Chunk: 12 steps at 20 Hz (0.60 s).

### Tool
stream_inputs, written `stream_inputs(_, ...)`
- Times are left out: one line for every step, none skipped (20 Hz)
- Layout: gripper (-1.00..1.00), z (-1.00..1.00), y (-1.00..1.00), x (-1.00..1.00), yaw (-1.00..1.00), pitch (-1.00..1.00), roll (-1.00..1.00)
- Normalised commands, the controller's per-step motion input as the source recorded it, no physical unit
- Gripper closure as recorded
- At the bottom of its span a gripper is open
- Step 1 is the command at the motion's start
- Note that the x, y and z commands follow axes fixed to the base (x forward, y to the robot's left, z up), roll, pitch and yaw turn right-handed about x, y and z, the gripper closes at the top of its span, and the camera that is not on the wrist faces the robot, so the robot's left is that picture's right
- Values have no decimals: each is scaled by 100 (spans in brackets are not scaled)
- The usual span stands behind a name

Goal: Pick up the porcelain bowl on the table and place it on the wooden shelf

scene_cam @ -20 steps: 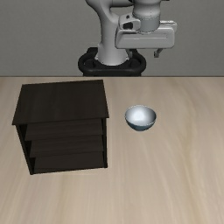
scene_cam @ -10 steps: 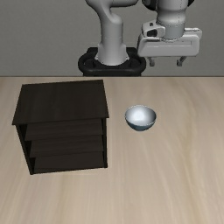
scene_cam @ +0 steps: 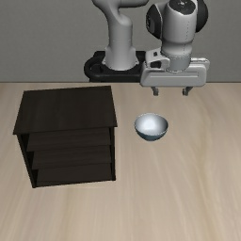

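- The gripper is hanging in the air over the far part of the table.
- Its two fingers are pointing down at the table.
- The fingers are standing wide apart, so the jaws are open.
- Nothing is sitting between the fingers, and they are not holding anything.
- The wide white and grey hand above the fingers is lying flat, like a bar going from side to side.
- The bowl is sitting on the table, near the middle of it.
- The bowl is white and round, and it is standing the right way up with its open side facing the top.
- In the exterior view, the gripper is showing above the bowl and a little toward the exterior view's right.
- The gripper and the bowl are not touching. There is a gap between the fingertips and the rim of the bowl.
- The wooden shelf is standing on the table at the exterior view's left.
- The shelf is dark brown, with a flat top and open levels under it.
- The bowl is resting near the shelf's side, toward the exterior view's right, but it is not touching the shelf.
- The bowl is not on the shelf. Nothing is lying on the shelf's top.
- The white arm is rising from its dark round base at the far edge of the table and is bending over to the gripper.
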Motion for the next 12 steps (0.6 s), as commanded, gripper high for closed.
stream_inputs(-100, -100, 0, 0, 0, 0, 0)
stream_inputs(-100, -100, 0, 0, 0, 0, 0)
stream_inputs(-100, -100, 0, 0, 0, 0, 0)
stream_inputs(-100, -100, 0, 0, 0, 0, 0)
stream_inputs(-100, -100, 0, 0, 0, 0, 0)
stream_inputs(-100, -100, 0, 0, 0, 0, 0)
stream_inputs(-100, -100, 0, 0, 0, 0, 0)
stream_inputs(-100, -100, 0, 0, 0, 0, 0)
stream_inputs(-100, -100, 0, 0, 0, 0, 0)
stream_inputs(-100, -100, 0, 0, 0, 0, 0)
stream_inputs(-100, -100, 0, 0, 0, 0, 0)
stream_inputs(100, 0, 0, 0, 0, 0, 0)
